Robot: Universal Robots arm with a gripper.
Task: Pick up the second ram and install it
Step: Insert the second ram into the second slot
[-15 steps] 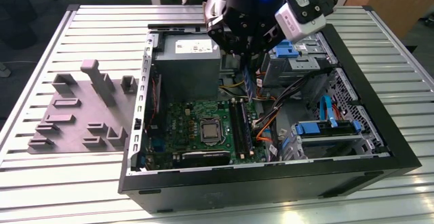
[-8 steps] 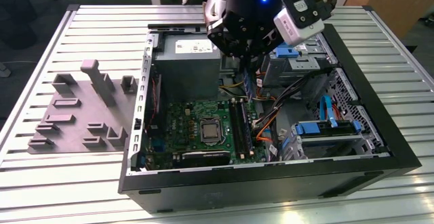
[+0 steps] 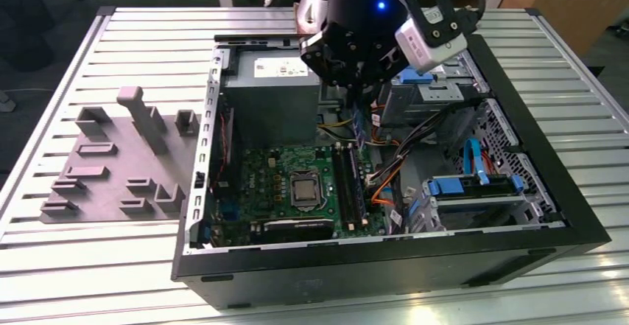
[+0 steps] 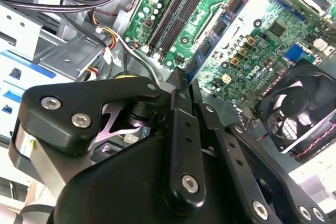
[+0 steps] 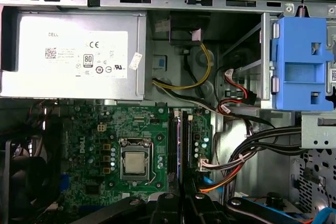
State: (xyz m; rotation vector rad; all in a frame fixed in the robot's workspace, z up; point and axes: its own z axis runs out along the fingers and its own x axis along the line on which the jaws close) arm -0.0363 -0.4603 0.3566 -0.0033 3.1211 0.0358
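- The second ram is pinched in my tool. It is a narrow dark stick with a bluish edge and a pale label near its far end.
- My tool's fingers are pressed together on the near end of the stick, and the rest of it juts out past the tips.
- In the second wrist view the stick runs roughly parallel to the long black memory slots and just beside them. It is not seated in a slot.
- In the exterior view my tool hangs inside the open computer case, over the end of the slots nearest the power supply.
- Under the stick lies the green motherboard, with its processor socket beside the slots.
- The grey power supply, with a white label, sits along the case wall beyond the motherboard.
- Bundled cables, black, orange, red and yellow, run across the case on the other side of the slots from the socket.
- A blue drive bracket stands near the cables, and a black fan sits at the motherboard's edge.
- Outside the case, towards the exterior view's left, a grey fixture block with upright posts rests on the slatted metal bench, well apart from my tool.
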